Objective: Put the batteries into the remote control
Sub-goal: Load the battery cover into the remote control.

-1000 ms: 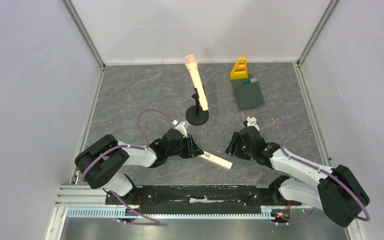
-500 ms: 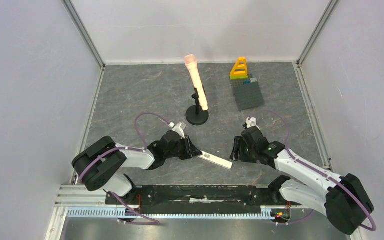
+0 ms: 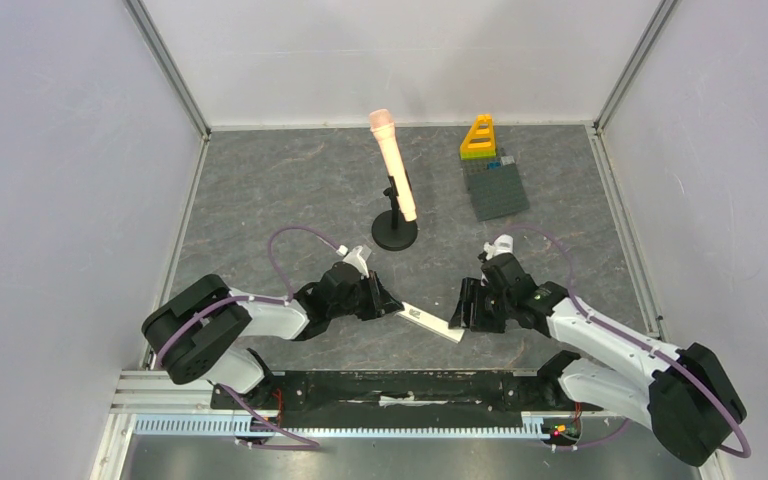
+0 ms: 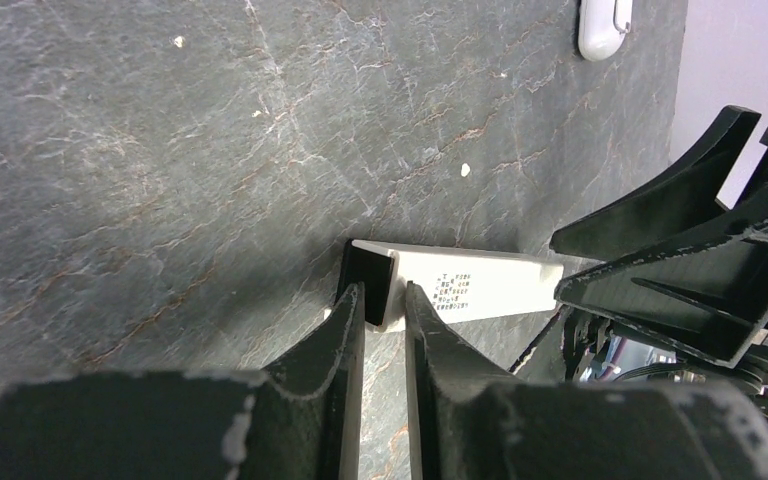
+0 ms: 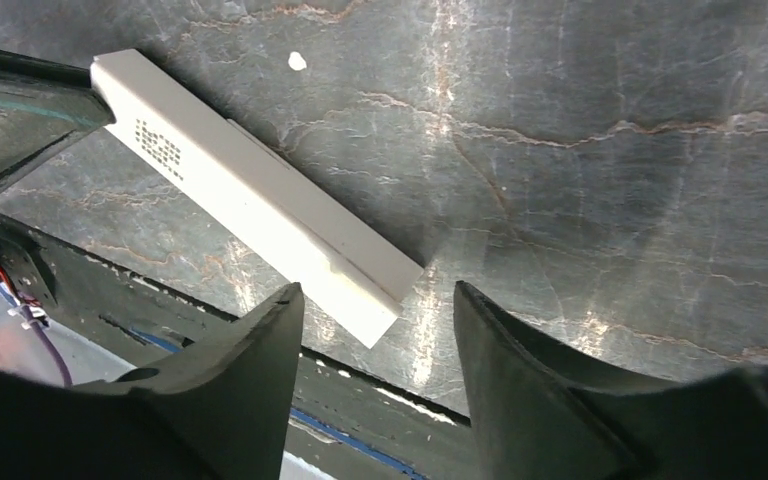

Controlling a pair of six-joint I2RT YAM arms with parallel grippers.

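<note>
At the near edge of the table (image 3: 260, 190), the two arms are reaching inward from their bases and meeting at the remote (image 3: 435, 322), a slim white bar that is lying on the dark stone-patterned top between them, angled with its left end a little farther back. The left gripper (image 4: 382, 300) is pinching that left end: its jaws are standing almost together, with the remote's dark end face and white edge caught at the fingertips. A few short lines of small dark print (image 4: 450, 296) are showing on the white face just past those fingertips, too fine to read in either wrist view. The right gripper (image 5: 377, 295) is sitting over the opposite end with its jaws well apart, one finger on each side of the remote's tip, and neither finger is visibly touching it. Farther back, near the middle of the table, a pale pink mic (image 3: 392, 160) is leaning in a black stand (image 3: 395, 233) with a round base. Beyond it to the right, a grey studded plate (image 3: 498, 190) is lying flat, and a yellow triangular block (image 3: 478, 140) is standing at its far edge; some small bits beside that block are too small to tell.
</note>
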